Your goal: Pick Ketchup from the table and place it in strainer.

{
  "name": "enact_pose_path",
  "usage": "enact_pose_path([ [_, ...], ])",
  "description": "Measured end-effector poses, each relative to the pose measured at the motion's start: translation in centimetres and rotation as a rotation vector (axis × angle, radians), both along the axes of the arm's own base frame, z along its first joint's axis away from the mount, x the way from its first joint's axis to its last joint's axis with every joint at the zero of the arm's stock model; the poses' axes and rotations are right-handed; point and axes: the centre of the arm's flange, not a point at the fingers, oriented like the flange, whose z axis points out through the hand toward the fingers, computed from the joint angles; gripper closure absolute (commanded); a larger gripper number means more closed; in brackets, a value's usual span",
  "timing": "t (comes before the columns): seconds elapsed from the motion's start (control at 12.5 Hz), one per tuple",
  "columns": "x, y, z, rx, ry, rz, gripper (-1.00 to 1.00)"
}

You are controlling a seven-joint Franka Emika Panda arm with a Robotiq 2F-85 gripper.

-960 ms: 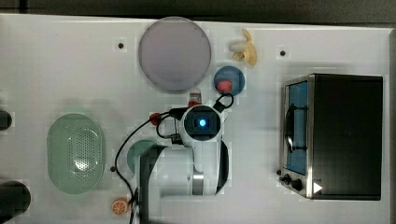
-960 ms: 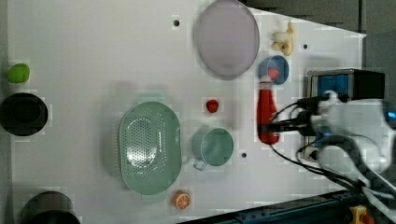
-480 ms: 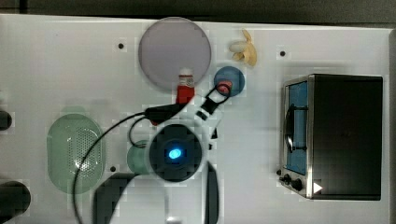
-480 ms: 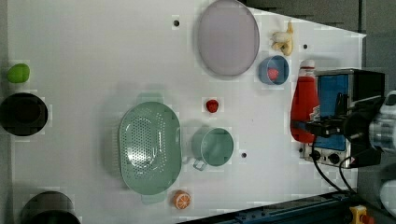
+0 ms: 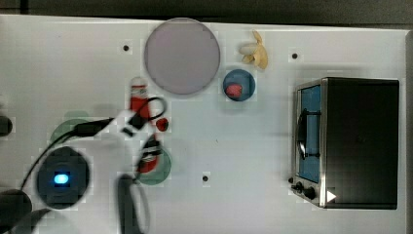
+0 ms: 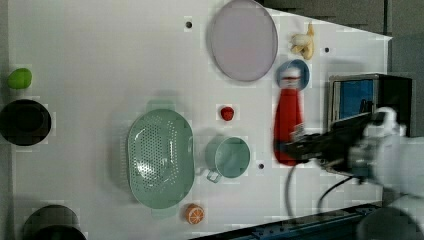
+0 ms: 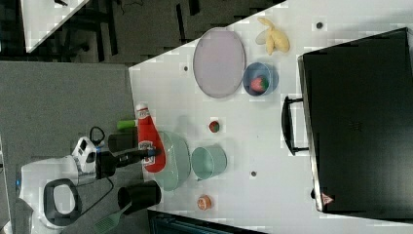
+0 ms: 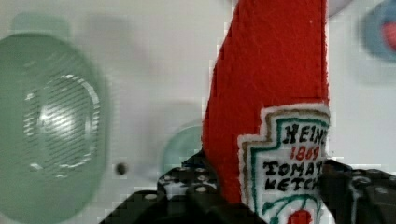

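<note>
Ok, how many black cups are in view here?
2. The upper black cup sits at the left view's left edge, just below the green fruit; the lower black cup is in the left view's bottom-left corner. The arm could hide others.

Bright, even overhead light, blocky compression throughout
Soft shadows under the strainer (image 6: 160, 157) on the white table (image 6: 100, 60); the robot arm (image 5: 61, 178) smears with motion blur

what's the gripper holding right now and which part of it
The gripper holds the ketchup bottle by its lower body, at the label, clear of the table.
</note>
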Motion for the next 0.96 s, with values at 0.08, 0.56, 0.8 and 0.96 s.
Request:
enact_pose_path([
  [0.08,-0.7,2.7,-1.3,0.008,0.011,-0.009,-0.24],
  [0.56,-4.4,14.7,-8.2,0.148,0.026,-0.085,-0.24],
  [0.8,-4.3,16.5,-12.2,0.234,0.064,-0.188,-0.24],
  [0.96,-4.1,16.8,-15.5,0.28,0.107,-0.243,-0.29],
])
